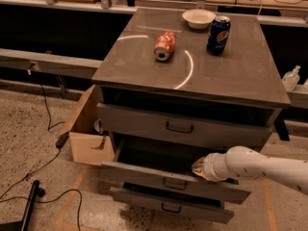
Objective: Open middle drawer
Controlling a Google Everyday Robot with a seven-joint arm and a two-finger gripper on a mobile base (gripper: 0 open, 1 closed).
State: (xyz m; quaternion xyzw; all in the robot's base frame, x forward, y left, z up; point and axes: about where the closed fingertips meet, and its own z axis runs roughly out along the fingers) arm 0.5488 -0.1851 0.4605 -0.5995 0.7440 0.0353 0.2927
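The middle drawer (139, 174) is the second of three in a grey cabinet. It sticks out toward the front, farther than the drawer above it. A dark gap shows behind its low front panel. A small dark handle (174, 183) sits in the middle of that panel.

The end effector (198, 166) is at the top edge of the middle drawer's front, a bit right of the handle. It reaches into the dark gap there. It is pressed together, but I cannot tell if it is gripping the edge. It sits on a white arm (260, 167) that comes in from the right side.

The top drawer (134, 121) has a taller front and its own dark handle. The lowest drawer (139, 201) sits under the middle one and sticks out a little too.

On the tabletop (240, 71) an orange can (164, 45) lies on its side. A blue can (218, 35) stands upright near the back. A white bowl (198, 18) is just beside the blue can, closer to the back edge. A thin white curved line is drawn on the tabletop.

A cardboard box (89, 143) stands on the floor, touching the left side of the cabinet. Black cables (29, 174) lie on the speckled floor to the left. A clear bottle (291, 78) is far off to the right.
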